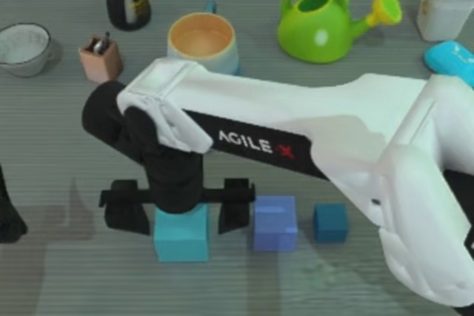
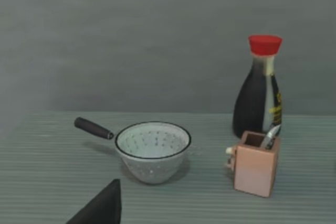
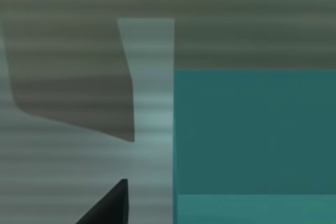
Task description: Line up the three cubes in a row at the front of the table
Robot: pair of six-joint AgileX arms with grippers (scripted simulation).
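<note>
Straddling turquoise cube (image 1: 181, 233) at table (image 1: 59, 153) front, right tool (image 1: 178, 209) spread wide, fingers either side, nothing gripped. Periwinkle cube (image 1: 275, 223) just beside, dark blue cube (image 1: 329, 222) next along. Judged rigid, light, smooth-faced (could slip); pinch opposite flat sides mid-height. Left tool (image 1: 7, 220) parked at left edge, grip unclear.

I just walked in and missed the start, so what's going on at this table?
The right arm reaches across the table and its right gripper hangs open, with a finger on either side of the turquoise cube at the front. The periwinkle cube and the dark blue cube sit beside it in a row. The left gripper is parked at the left edge.
</note>
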